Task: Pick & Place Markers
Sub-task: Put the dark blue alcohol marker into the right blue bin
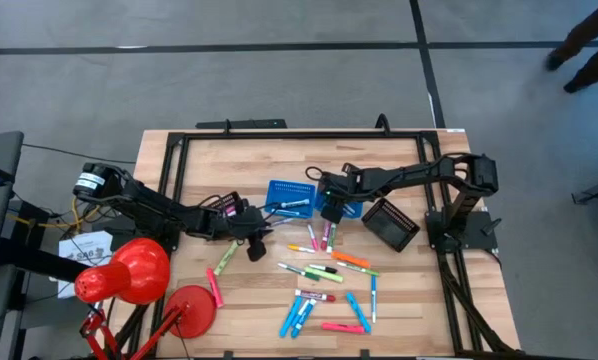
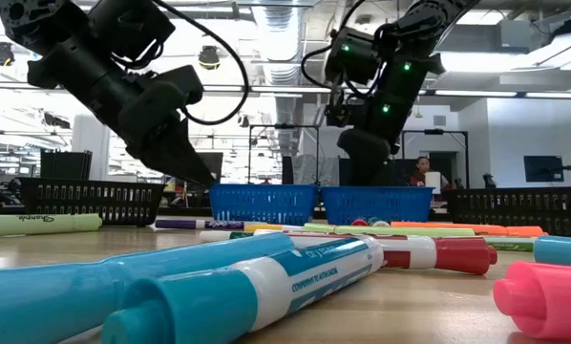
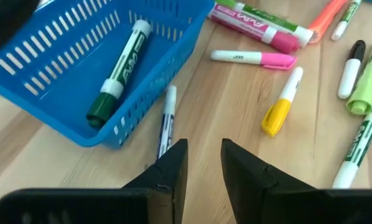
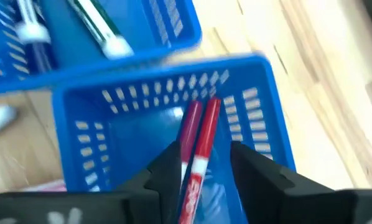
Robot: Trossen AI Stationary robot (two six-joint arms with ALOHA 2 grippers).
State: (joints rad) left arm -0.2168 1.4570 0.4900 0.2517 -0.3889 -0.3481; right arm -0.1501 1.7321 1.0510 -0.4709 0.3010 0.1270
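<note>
Lying below the right gripper's (image 4: 201,165) parted fingers, a red marker (image 4: 200,149) sits in a blue basket (image 4: 260,93); only the right wrist view shows it. Left gripper (image 3: 203,163), slightly parted and empty, hovers by scattered markers (image 1: 329,272).

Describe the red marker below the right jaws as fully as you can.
The red marker is a slim pen with a red cap, a white band and a red barrel. It lies lengthwise below the right gripper's parted jaws, in a blue perforated basket. The jaws do not touch it, and motion blur doubles its outline.
</note>
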